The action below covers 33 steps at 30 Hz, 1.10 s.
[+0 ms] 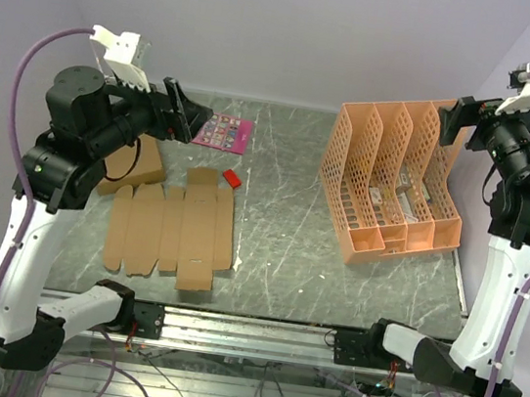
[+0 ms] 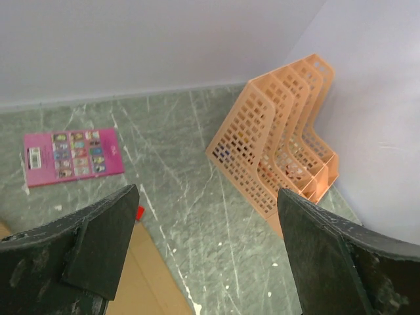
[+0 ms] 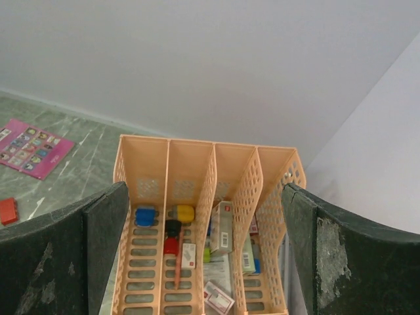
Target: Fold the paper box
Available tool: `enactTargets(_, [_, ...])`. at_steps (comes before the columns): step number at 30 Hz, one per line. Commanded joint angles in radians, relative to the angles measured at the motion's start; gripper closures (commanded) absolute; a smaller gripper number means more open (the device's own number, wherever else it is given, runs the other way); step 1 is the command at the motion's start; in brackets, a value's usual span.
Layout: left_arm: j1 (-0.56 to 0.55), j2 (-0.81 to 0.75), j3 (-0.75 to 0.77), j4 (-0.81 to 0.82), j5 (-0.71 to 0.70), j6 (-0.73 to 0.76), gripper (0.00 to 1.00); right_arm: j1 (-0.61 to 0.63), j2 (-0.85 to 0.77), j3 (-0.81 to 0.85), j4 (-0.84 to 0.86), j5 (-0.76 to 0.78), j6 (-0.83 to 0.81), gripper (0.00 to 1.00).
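Left gripper (image 1: 190, 117) raised at upper left, forearm folded back over its base, nose pointing right toward frame centre; jaws spread wide, nothing held; paper box (image 1: 174, 229) lies flat as an unfolded cut-out sheet on the table (image 1: 289, 241), lower left, below the gripper, untouched; larger cardboard box (image 1: 147, 166) near its upper left corner; pink booklet (image 1: 223, 131) and small red piece (image 1: 231, 179) behind the sheet; orange file rack (image 1: 396, 182) right of centre; right gripper (image 1: 457, 121) high at upper right by the rack's far end, jaws wide apart, empty.
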<state>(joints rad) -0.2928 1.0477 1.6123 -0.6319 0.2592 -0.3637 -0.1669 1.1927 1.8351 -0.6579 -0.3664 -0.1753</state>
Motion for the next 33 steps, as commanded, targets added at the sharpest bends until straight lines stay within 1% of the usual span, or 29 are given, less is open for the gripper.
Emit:
enactTargets(1, [0.028, -0.018, -0.085, 0.053, -0.016, -0.014, 0.04, 0.016, 0.018, -0.027, 0.013, 0.017, 0.051, 0.01])
enactTargets(5, [0.053, -0.044, -0.198, 0.107, 0.012, -0.035, 0.05, 0.028, 0.022, -0.062, 0.017, 0.030, 0.089, 0.01])
enactTargets(8, [0.070, -0.069, -0.294, 0.155, 0.062, -0.054, 0.05, 0.037, 0.007, -0.103, 0.027, 0.038, 0.109, 0.00])
enactTargets(11, [0.049, -0.098, -0.402, 0.229, 0.108, -0.080, 0.03, 0.045, -0.023, -0.154, 0.036, 0.024, 0.121, 0.00])
enactTargets(14, [-0.065, -0.129, -0.504, 0.278, 0.047, -0.086, 0.03, 0.051, -0.061, -0.220, 0.044, -0.018, 0.113, 0.00])
enactTargets(16, [-0.174, -0.135, -0.565, 0.319, 0.008, -0.095, 0.04, 0.055, -0.089, -0.269, 0.046, -0.069, 0.088, 0.00])
enactTargets(19, [-0.339, -0.137, -0.654, 0.391, -0.065, -0.115, 0.04, 0.058, -0.138, -0.354, 0.046, -0.172, 0.043, 0.00])
enactTargets(21, [-0.425, -0.138, -0.718, 0.444, -0.112, -0.142, 0.04, 0.060, -0.171, -0.417, 0.039, -0.271, 0.000, 0.00])
enactTargets(25, [-0.523, -0.150, -0.853, 0.524, -0.182, -0.215, 0.04, 0.063, -0.227, -0.551, 0.036, -0.447, -0.084, 0.00])
enactTargets(29, [-0.568, -0.162, -0.957, 0.516, -0.314, -0.284, 0.05, 0.066, -0.253, -0.667, 0.003, -0.570, -0.176, 0.00])
enactTargets(31, [-0.577, -0.144, -0.971, 0.477, -0.382, -0.323, 0.10, 0.067, -0.253, -0.713, -0.021, -0.607, -0.233, 0.00])
enactTargets(33, [-0.585, -0.099, -0.949, 0.427, -0.441, -0.352, 0.17, 0.067, -0.244, -0.757, -0.024, -0.621, -0.267, 0.00])
